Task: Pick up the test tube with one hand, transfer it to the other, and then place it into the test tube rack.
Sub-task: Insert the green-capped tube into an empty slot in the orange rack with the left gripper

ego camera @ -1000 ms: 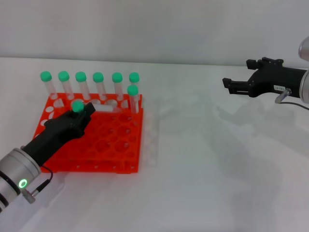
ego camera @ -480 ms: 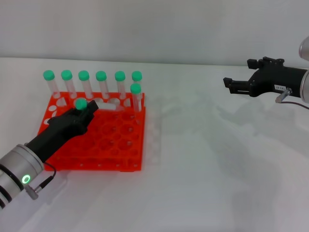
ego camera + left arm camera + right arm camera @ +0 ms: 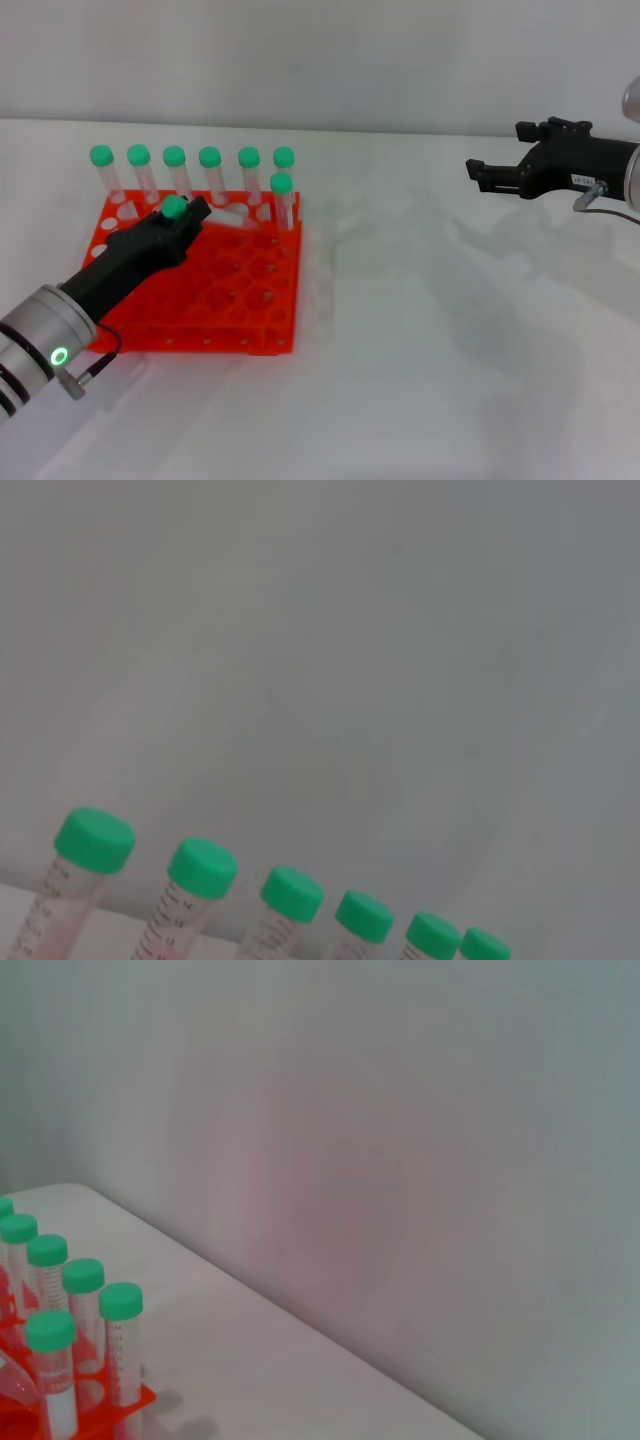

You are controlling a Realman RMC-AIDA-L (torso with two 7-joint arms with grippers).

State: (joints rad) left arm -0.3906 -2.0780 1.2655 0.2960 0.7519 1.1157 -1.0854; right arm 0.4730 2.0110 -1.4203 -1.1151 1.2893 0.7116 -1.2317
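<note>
Left pincer (image 3: 188, 220) over test tube rack (image 3: 240, 300), test tube (image 3: 176, 209) body partly hidden

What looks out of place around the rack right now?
Nothing is spilled or broken. The one oddity: the tube in the left gripper is tilted over the orange rack, while the seven others stand upright.

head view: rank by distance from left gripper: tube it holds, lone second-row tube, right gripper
1. The held test tube, in the left gripper, over the rack.
2. The lone second-row tube, at the rack's right end.
3. The right gripper, far right, off the rack.
</note>
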